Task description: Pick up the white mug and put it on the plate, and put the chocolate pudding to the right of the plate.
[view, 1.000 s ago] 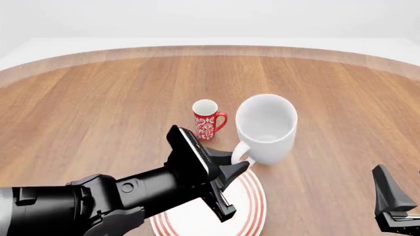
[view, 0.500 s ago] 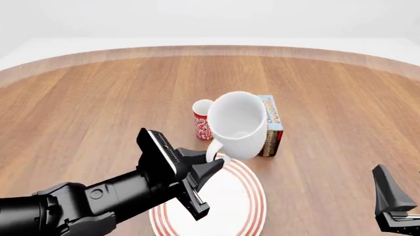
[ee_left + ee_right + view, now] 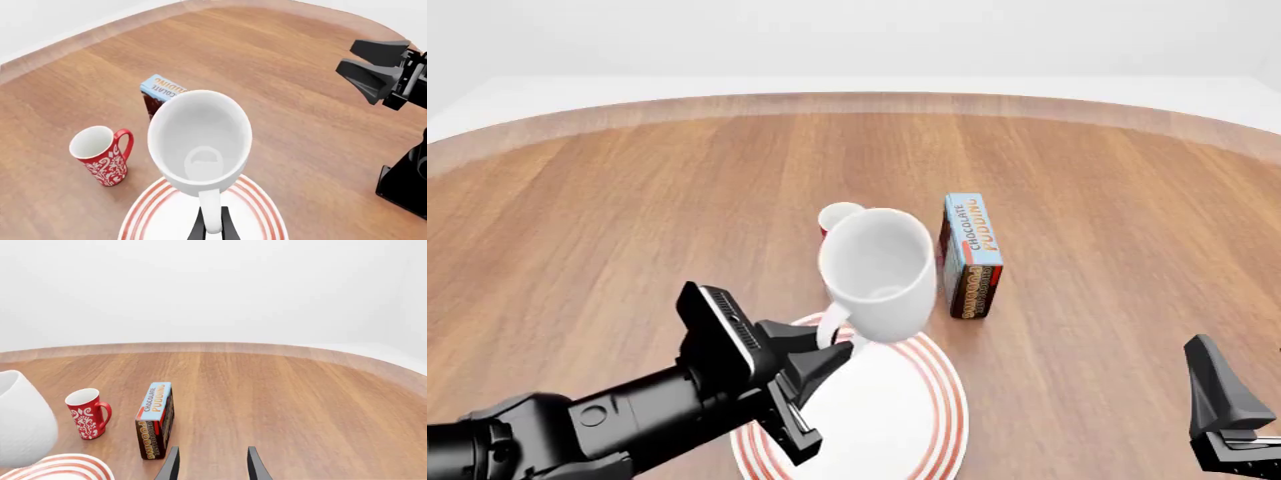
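A black left arm reaches in from the lower left of the front view, its left gripper (image 3: 827, 352) pinching the loop handle of the white mug (image 3: 878, 272), which hangs in the air, tilted mouth-up, above the far edge of the plate (image 3: 941, 420). The mug is smooth, glossy and wide, its plain white bowl showing clearly in the left wrist view (image 3: 199, 140), where only the tips of the dark fingers (image 3: 227, 231) show either side of the handle. The plate is a flat white disc ringed with thin red bands; its near edge is cut off by the frame and the arm covers its left part. Behind the mug stands the red mug (image 3: 841, 218), narrow, patterned in white, mostly hidden in the front view. Just right of the white mug, the chocolate pudding (image 3: 972, 256) lies on the wood-grain table (image 3: 627, 220) beyond the plate's far right rim: a sharp-cornered carton, pale blue face up, dark brown sides. At far right the right gripper (image 3: 210, 462) hovers low with its two thin fingers spread and nothing between them, the carton ahead of it.
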